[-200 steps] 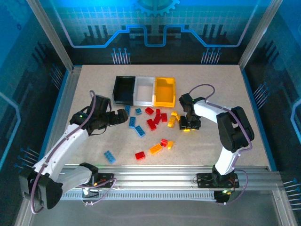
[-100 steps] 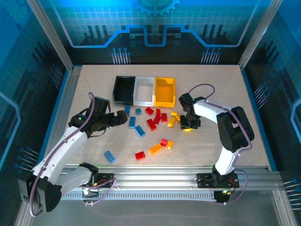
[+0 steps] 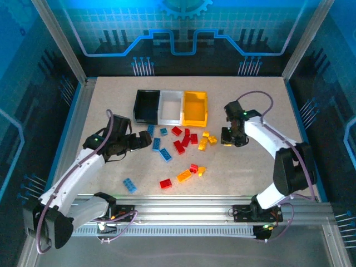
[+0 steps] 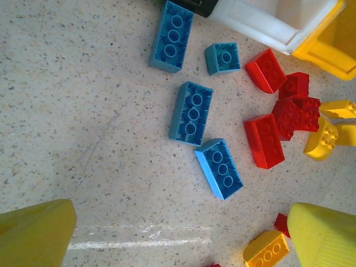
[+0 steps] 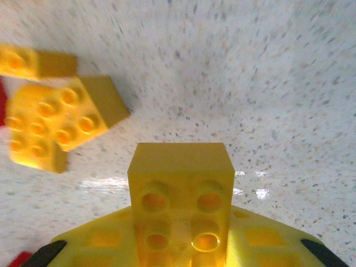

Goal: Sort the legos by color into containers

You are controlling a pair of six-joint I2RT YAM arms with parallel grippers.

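On the table (image 3: 233, 183), just in front of the black bin (image 3: 146, 105), white bin (image 3: 171, 107) and yellow bin (image 3: 195, 108), we see blue, red and yellow bricks (image 3: 179, 146) lying loose. Our right tool (image 3: 231, 137) is clamped on a yellow brick (image 5: 181, 194), with three loose yellow ones beside it. Our left tool (image 4: 178, 222) is spread wide over blue bricks (image 4: 191, 113).

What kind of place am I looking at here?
Probably a robotics lab test cell: an aluminium frame with circuit-pattern wall panels encloses a speckled table, where a left arm and a right arm work over legos and joined bins.
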